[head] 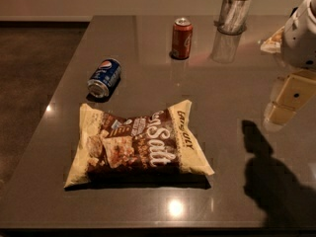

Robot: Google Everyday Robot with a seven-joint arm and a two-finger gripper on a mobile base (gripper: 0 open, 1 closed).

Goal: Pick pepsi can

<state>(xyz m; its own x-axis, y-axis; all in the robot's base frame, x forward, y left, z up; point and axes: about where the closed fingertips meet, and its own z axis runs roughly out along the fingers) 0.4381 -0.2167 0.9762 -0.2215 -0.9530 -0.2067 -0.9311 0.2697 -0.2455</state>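
The pepsi can point(104, 77) is blue with a round red-white-blue logo. It lies on its side on the dark table point(222, 83), left of centre, with its silver end facing the front left. My gripper point(289, 100) hangs at the right edge of the view on the white arm point(301, 33), above the table and far to the right of the can. It holds nothing that I can see. Its shadow falls on the table at the front right.
A red-orange soda can point(181, 38) stands upright at the back centre. A clear glass holder point(232, 14) stands to its right. A large yellow and brown snack bag point(138, 144) lies flat just in front of the pepsi can. The table's left edge runs close to the can.
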